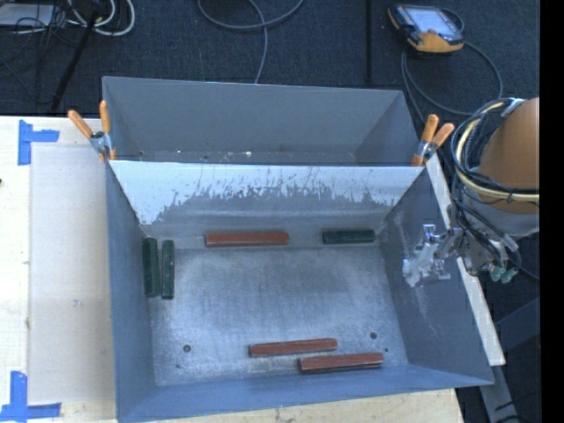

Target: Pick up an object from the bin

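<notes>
At the far right of the floor, close under the back wall, lies a short green bar (348,235), its long axis running left to right along that wall. It is the piece nearest the claw (423,258), so I judge it the likeliest pick.

The claw hangs over the sloped right wall of the bin (264,122). It is to the right of the green bar, a little nearer the front, and apart from it. Whether the claw is open or closed I cannot tell, and I can make out nothing held in it.

To take the bar, the claw would need to go left and slightly back, then down, closing across the bar's narrow width from front to back.

In line with the green bar, further left, lies a longer brown bar (247,238). Well apart, by the front wall, a brown pair (293,348) lies nearly touching, also left to right. By the left wall a green pair (152,267) lies side by side, pointing front to back.
</notes>
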`<action>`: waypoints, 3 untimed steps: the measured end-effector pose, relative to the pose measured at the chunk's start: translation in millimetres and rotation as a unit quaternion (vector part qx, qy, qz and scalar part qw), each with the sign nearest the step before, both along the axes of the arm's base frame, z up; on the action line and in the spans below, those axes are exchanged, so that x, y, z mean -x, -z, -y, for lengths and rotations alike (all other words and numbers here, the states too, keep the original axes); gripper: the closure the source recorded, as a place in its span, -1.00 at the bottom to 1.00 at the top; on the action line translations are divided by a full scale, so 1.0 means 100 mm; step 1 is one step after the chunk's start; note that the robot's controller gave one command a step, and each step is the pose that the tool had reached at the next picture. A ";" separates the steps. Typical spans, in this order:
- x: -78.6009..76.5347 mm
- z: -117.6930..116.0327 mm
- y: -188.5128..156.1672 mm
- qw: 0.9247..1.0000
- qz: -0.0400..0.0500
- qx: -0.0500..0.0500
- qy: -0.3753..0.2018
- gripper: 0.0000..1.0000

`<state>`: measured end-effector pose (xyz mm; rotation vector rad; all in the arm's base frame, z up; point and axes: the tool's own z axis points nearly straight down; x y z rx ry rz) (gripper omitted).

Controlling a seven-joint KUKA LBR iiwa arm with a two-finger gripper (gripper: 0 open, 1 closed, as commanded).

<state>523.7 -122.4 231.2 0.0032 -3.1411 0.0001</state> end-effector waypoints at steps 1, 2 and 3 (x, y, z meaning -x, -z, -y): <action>0.00 0.00 0.00 1.000 0.000 0.000 0.000 1.00; -0.05 0.05 0.53 1.000 0.003 0.001 -0.002 1.00; -0.10 0.12 0.72 1.000 0.001 0.000 0.002 -1.00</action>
